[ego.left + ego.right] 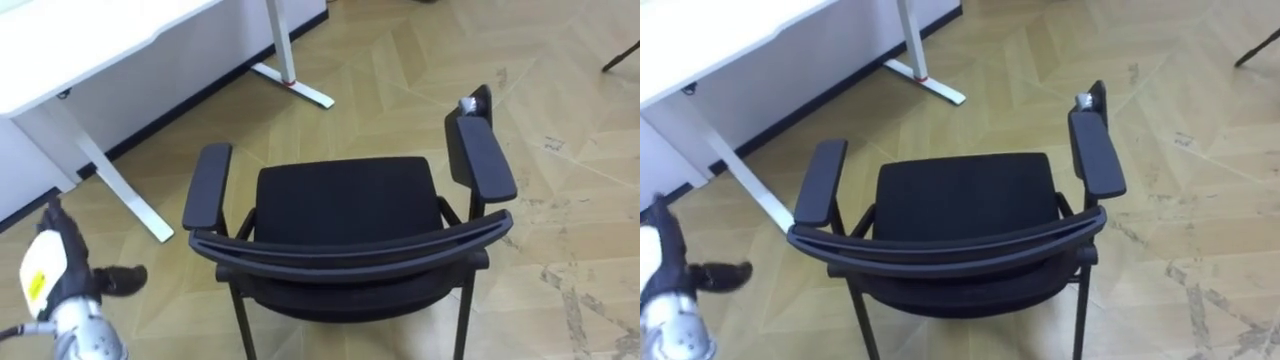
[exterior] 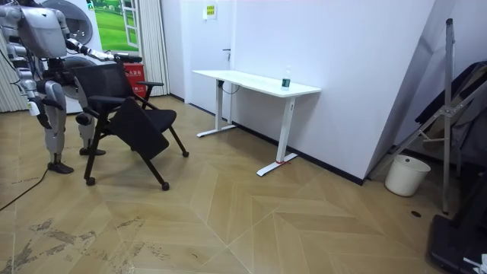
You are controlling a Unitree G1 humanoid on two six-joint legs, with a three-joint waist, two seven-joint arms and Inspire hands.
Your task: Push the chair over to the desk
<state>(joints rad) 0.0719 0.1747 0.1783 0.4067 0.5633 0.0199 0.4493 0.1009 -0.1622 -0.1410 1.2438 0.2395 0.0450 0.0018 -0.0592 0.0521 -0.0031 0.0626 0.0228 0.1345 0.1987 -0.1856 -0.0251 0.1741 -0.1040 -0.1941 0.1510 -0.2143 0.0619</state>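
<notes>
Raised at the robot's left, the left hand (image 1: 50, 268) is held out level just beside the backrest of the black chair (image 1: 345, 205), fingers straight and thumb spread, holding nothing and clear of the frame. That chair stands on the parquet floor (image 1: 570, 120) right before the robot, backrest toward it, armrests pointing away, near the legs of the white desk (image 1: 90, 30). In the room view the right hand (image 2: 33, 106) hangs at the robot's side; whether it is apart or together cannot be told.

White desk (image 2: 259, 82) by wall, white bucket (image 2: 402, 175) apart
</notes>
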